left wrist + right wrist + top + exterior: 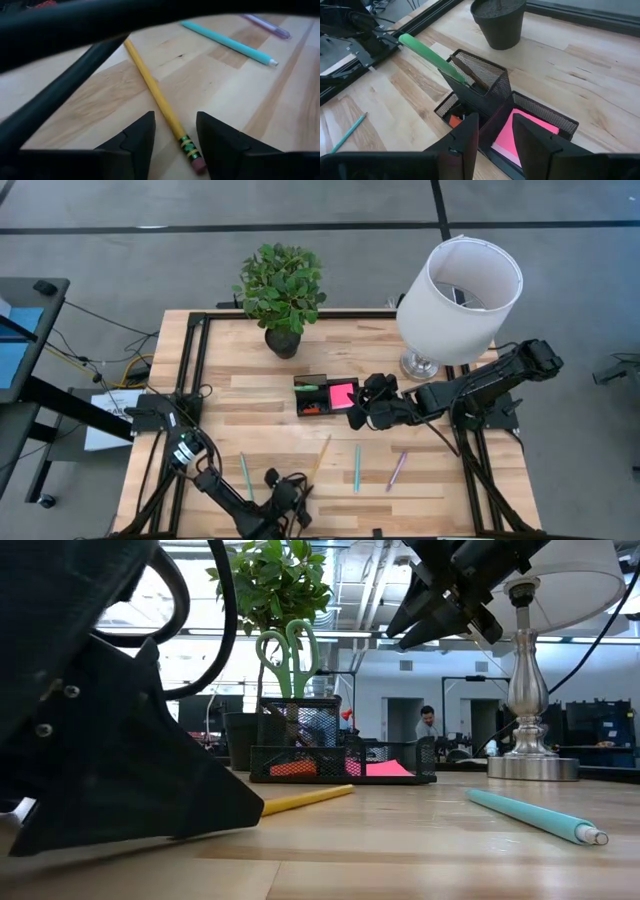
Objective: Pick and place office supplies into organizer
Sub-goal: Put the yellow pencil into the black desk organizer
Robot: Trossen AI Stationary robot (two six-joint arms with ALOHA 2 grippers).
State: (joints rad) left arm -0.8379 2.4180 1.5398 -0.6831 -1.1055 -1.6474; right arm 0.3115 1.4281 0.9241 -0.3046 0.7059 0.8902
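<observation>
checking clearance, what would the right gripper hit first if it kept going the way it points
Probably the black mesh organizer: the right gripper, jaws open and empty, points at the divider between its tall cup and the pink sticky-note pad. How far above it hangs is unclear.

Pale wooden desk (100, 95) (smooth, visible grain); black metal-mesh organizer (490, 75); glossy yellow pencil (155, 95); matt teal pen (227, 42).

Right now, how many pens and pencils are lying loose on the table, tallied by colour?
Teal pens: 2, one near the left arm, one mid-table
Yellow pencil: 1
Pink pen: 1
Total: 4
</observation>
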